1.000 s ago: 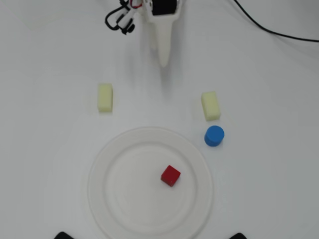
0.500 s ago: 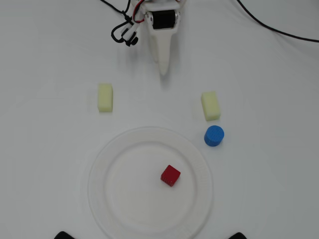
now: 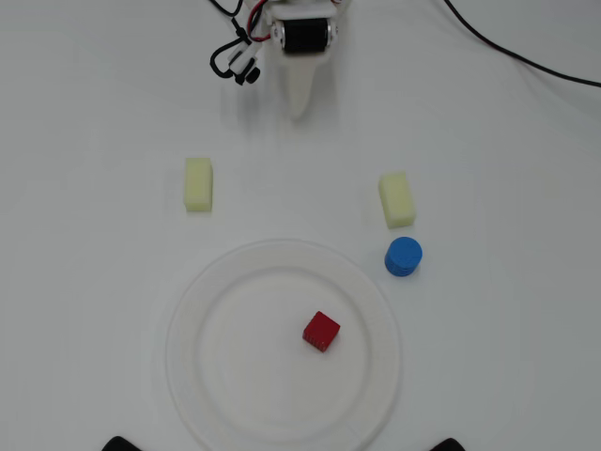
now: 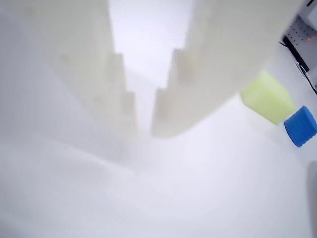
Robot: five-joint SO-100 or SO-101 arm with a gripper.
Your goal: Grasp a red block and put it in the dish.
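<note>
Red block lies inside the dish, on the flat white floor of it, a little right of the dish's centre in the overhead view and turned so that its corners point up and down the picture. Nothing touches it.

Taking the dish as the landmark: it sits low in the overhead view, its near rim cut by the bottom edge. Just beyond its upper right rim stands a blue cylinder, close to the rim but apart from it. Right behind the cylinder lies a pale yellow block, the two nearly touching. A second pale yellow block lies beyond the dish's upper left rim, well apart from the first. Farther from the dish, at the top edge, is the arm with its white claw pointing toward the dish, well clear of everything on the counter.

In the wrist view the claw fills the upper half as two blurred white fingers with a narrow gap between them and nothing in it. To their right show the yellow block and the blue cylinder.

The counter is plain, matte white and evenly lit. Black cables trail across it beside the arm's base, and two dark shapes sit at the bottom edge below the dish.
</note>
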